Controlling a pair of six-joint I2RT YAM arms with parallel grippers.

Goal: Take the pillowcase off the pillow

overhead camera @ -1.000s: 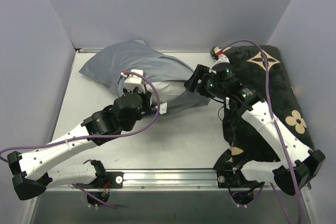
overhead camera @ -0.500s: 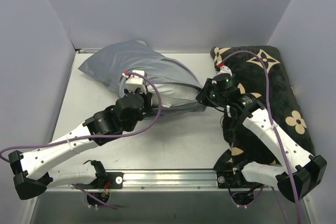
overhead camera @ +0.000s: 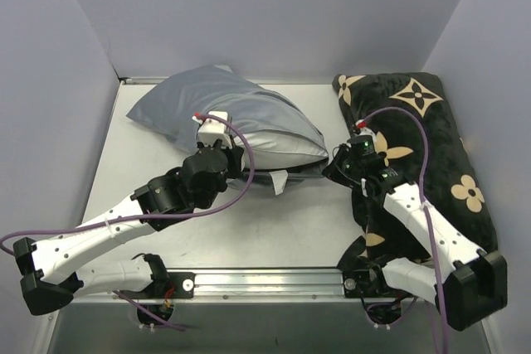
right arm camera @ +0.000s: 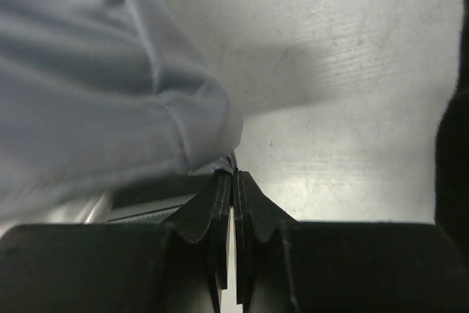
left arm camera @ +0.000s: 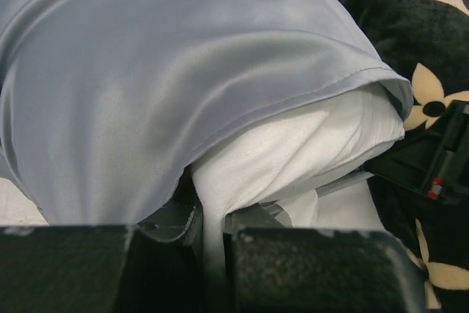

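Left claw [left arm camera: 212, 232] is nipped shut on a fold of the white pillow [left arm camera: 308, 144], whose long axis runs rightward across the desk [overhead camera: 299, 221]. Its pillowcase [overhead camera: 224, 105] mouth faces the right claw [right arm camera: 233, 181], pinched closed on the grey hem.

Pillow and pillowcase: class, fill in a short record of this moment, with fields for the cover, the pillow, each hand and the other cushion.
pillowcase: grey, covers most of the pillow, open end toward the black cushion
pillow: white, one end bare at the opening
left hand: shut on the bare white pillow fabric
right hand: shut, pinching the pillowcase hem, well above the table
black cushion: lies at the right, tan flower motifs up
task state: pillowcase not yet off
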